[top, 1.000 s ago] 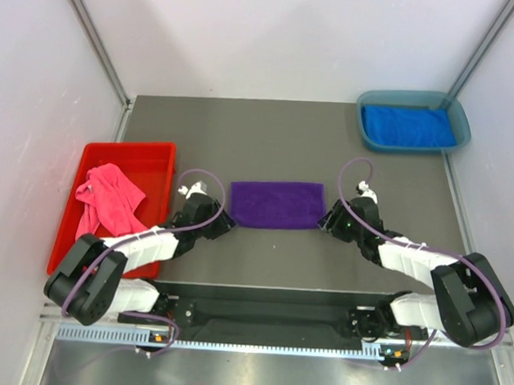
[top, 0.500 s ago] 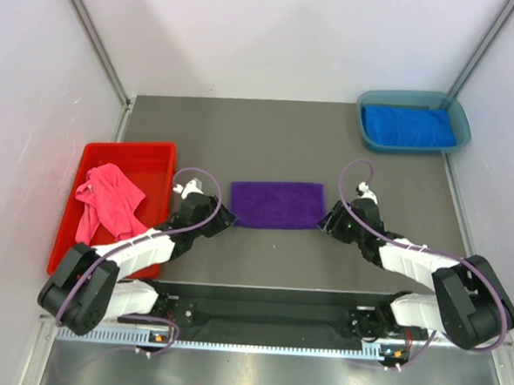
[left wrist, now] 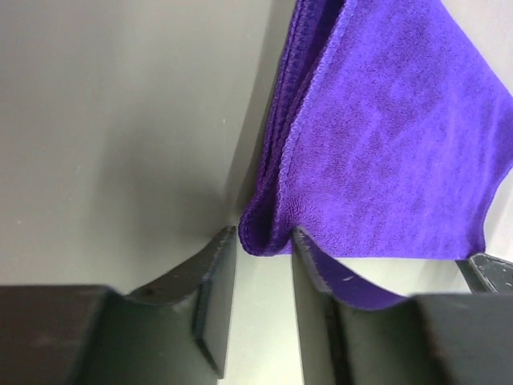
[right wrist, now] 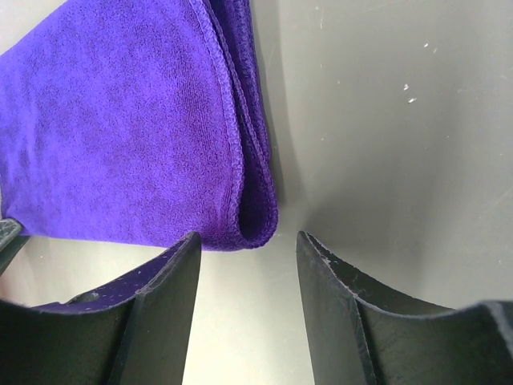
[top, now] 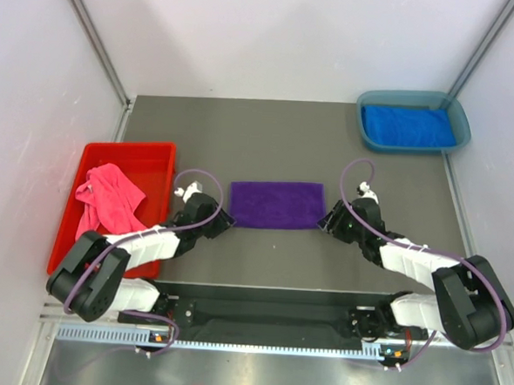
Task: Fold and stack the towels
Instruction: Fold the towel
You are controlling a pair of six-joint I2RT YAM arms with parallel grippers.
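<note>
Presently, the purple towel (top: 276, 204) is found lying flat at the middle of the bench (top: 243, 131), doubled over in layers, its long edges running left to right. The left pincer (top: 226, 218) is set low at the towel's near left corner and the right pincer (top: 327, 221) at its near right corner. In the left wrist view the fingers (left wrist: 210, 281) are seen narrowly parted, with the rounded corner sitting at their tips and not visibly squeezed. In the right wrist view they are spread wider, and the corner lies just short of the gap. Neither corner is judged to be gripped. The step in hand is judged to be the taking of both near corners for a further fold. It is advised that each pincer be advanced until every layer of its corner lies well between the fingers, since a bite on the top layer alone would let the fold open on lifting. Both corners should be closed upon together and raised evenly, so that the cloth is not skewed. A pink towel (top: 108, 199) is noted crumpled in the red tray (top: 129, 147) at the left. A blue towel (top: 409, 126) is noted laid flat in the grey-blue bin (top: 411, 95) at the far right.
</note>
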